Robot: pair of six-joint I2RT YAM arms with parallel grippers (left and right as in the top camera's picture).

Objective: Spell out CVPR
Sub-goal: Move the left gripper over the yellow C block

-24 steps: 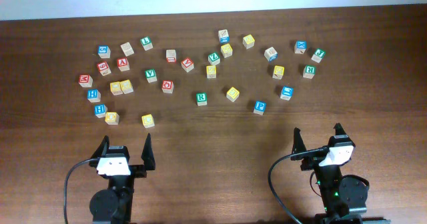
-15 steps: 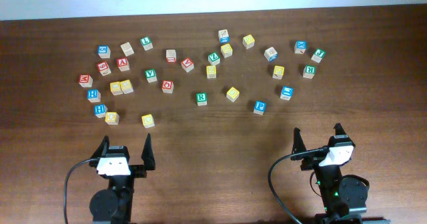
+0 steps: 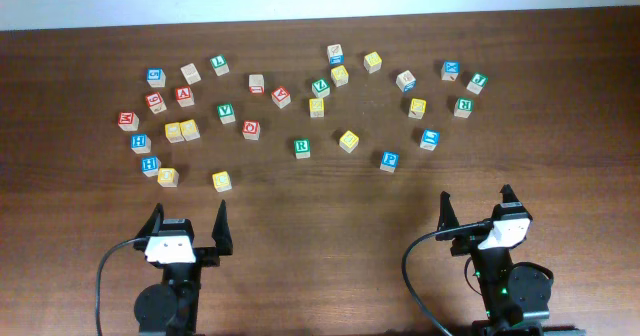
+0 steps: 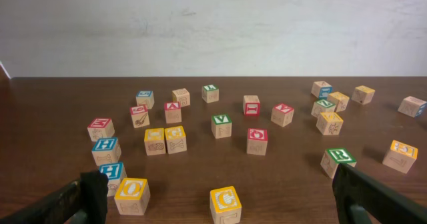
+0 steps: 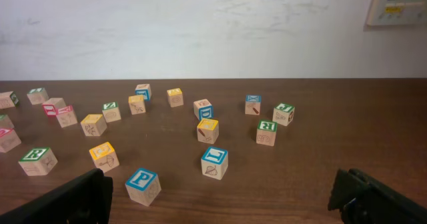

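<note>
Both grippers wide open, nothing held, letters scattered.
Nearest: my left gripper and right gripper sit at the near side of the table, jaws spread wide, both empty. Just ahead of the left is the yellow C block. Ahead of the right is the blue P block. Btwn them, a bit farther, green R block. Farther back-left, green V block, w/ other blocks near it. All four well apart.

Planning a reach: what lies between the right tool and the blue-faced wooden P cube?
Only bare tabletop, per the overhead view, from right tool to blue-faced wooden P cube.
</note>
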